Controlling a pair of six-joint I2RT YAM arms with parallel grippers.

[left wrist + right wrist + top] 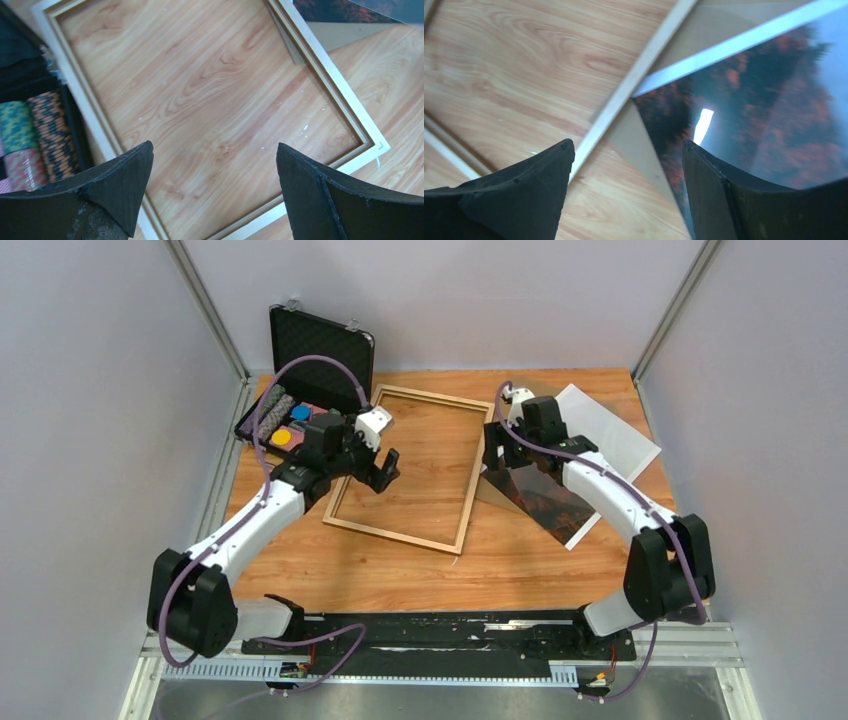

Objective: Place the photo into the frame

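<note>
Hovering over the thin light-brown wooden rectangular frame (432, 396), L gripper (215, 150) stands wide, empty. At frame's 3 o'clock, R gripper (626, 145), fingers apart w/ nothing held, is above the white-bordered autumn-tree photo print (774, 100).

- Robotics lab test cell: plain pale panels (90, 390) enclose the wooden surface (540, 560) at left, right and top.
- Aluminium posts (207, 305) rise at the upper corners.
</note>
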